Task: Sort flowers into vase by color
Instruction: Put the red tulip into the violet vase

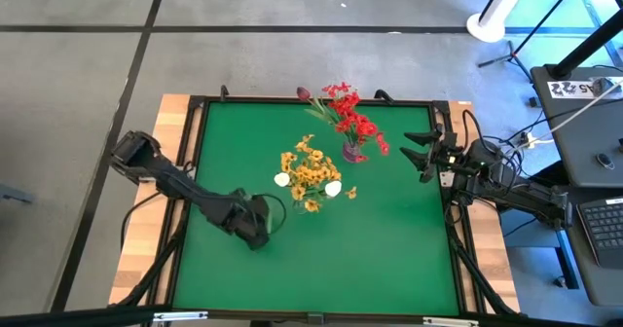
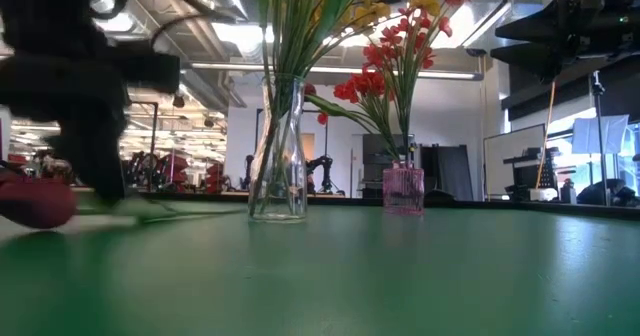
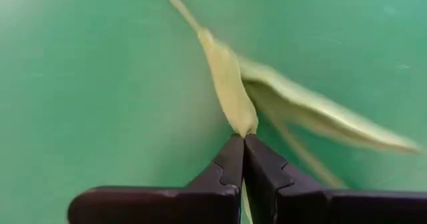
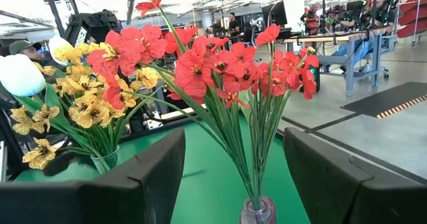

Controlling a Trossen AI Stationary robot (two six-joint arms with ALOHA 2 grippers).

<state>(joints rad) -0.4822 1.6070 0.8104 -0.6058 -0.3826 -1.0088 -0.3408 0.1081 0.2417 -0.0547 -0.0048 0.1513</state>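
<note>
A clear glass vase [image 1: 310, 179] [image 2: 279, 166] stands mid-table, holding yellow blossoms and white tulip buds [image 4: 20, 74]. Beside it toward the far right, a small pink vase [image 1: 352, 153] [image 2: 403, 189] holds red blossoms [image 4: 200, 67]. A dark maroon bud [image 2: 35, 202] lies on the table, its thin green stem [image 2: 150, 214] running toward the clear vase. My left gripper [image 1: 257, 225] [image 3: 243, 144] is down on the table left of the clear vase, shut on this flower's green part. My right gripper [image 1: 421, 150] hovers open near the right edge, facing both vases. My left gripper pinches a pale green leaf [image 3: 241, 121] between its two fingertips, toward its free tip, away from where it meets the thin stem. The fingers come from above, pointing down at the table. The flower lies low, its maroon bud [image 2: 35, 202] resting on the green surface.
Another dark maroon bud [image 1: 303, 93] shows by the red bunch near the far edge. The green table has a dark raised rim [image 1: 195, 152]. Open green surface lies on the near side of the vases. Cables and equipment sit beyond the right edge.
</note>
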